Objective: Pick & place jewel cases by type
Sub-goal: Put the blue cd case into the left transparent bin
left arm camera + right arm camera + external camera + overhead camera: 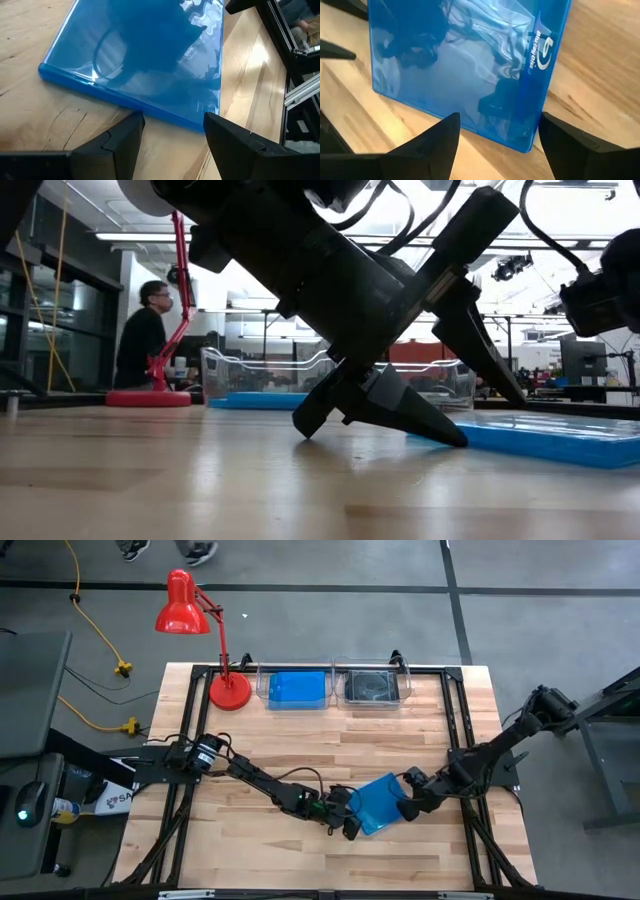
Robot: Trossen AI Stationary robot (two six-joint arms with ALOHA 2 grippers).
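Pick step: blue case lies flat on the surface; left gripper and right gripper flank it, jaws apart. Next: clamp an edge.

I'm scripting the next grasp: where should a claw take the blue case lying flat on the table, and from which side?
Grip the blue jewel case by an edge. It lies flat on the table, so faces offer no hold. The open left claw already straddles its near edge; the open right claw faces the spine corner. Probably come in low from the right.
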